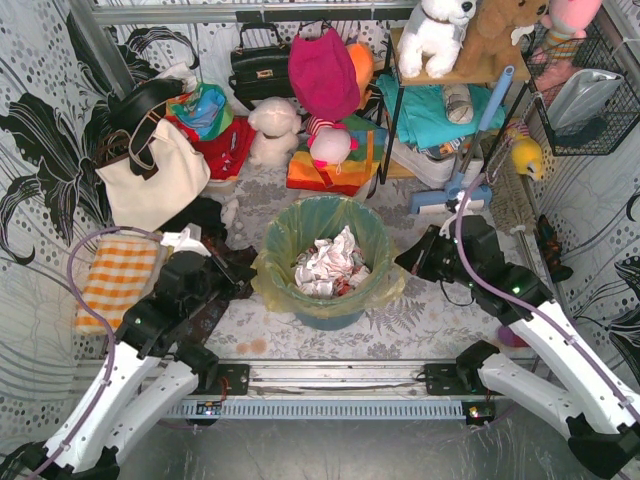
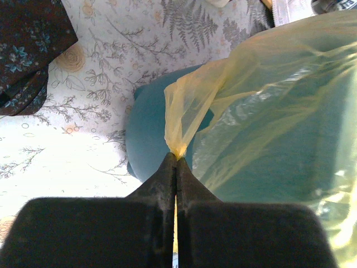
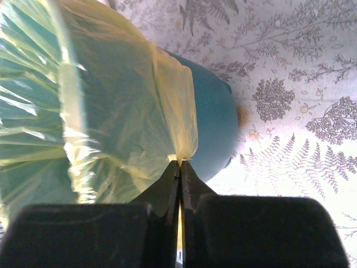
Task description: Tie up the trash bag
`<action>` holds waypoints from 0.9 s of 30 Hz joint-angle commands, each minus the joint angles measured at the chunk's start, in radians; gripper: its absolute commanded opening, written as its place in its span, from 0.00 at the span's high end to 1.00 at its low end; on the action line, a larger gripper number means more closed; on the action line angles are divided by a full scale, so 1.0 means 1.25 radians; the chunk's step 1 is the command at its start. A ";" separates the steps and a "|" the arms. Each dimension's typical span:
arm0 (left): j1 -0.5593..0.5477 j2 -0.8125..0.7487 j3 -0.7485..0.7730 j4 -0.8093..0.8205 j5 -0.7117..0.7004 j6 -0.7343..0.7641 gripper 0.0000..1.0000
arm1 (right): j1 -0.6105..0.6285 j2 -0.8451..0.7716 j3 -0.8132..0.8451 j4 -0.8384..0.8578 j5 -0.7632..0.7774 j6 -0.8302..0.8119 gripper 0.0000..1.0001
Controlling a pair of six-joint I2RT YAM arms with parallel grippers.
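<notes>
Top external: high above the tabletop's [image 1: 420,325] near edge, looking down. Wrist views: close, low, facing bin [image 2: 146,128] and trash bag [image 3: 111,100] from opposite sides.

The trash bag [image 1: 272,268], thin translucent yellow-green plastic, lines the round teal bin [image 1: 330,319] on the counter [image 1: 420,322], mouth open and folded over the rim, crumpled white paper [image 1: 330,265] inside, while I pinch its overhanging skirt at 2 opposite sides.

Left gripper [image 2: 176,161]: jaws fully together, thin fold of trash bag [image 2: 268,84] pinched at tips. Right gripper [image 3: 179,163]: same. Left arm [image 1: 130,390] and right arm [image 1: 560,350] both folded at elbow, wrists low, angled inward toward each other.
</notes>
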State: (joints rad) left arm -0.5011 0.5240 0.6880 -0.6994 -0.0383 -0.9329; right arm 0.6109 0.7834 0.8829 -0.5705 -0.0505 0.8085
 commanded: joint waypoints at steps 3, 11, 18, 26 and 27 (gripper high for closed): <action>0.003 -0.001 0.083 -0.037 -0.040 0.027 1.00 | -0.004 -0.026 0.109 -0.065 0.058 0.031 1.00; 0.003 0.023 0.196 -0.058 -0.036 0.071 1.00 | -0.003 0.008 0.180 -0.010 -0.004 0.017 1.00; 0.003 0.075 0.282 -0.071 0.035 0.102 1.00 | -0.003 0.028 0.188 0.096 -0.101 0.007 1.00; 0.004 0.102 0.336 -0.037 0.100 0.096 1.00 | -0.004 0.043 0.190 0.201 -0.160 0.022 1.00; 0.003 0.109 0.338 -0.028 0.120 0.096 1.00 | -0.004 0.049 0.191 0.214 -0.168 0.025 1.00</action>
State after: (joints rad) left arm -0.5011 0.6388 1.0657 -0.8005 0.0280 -0.8322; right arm 0.6109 0.8307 1.0885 -0.4305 -0.1936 0.8265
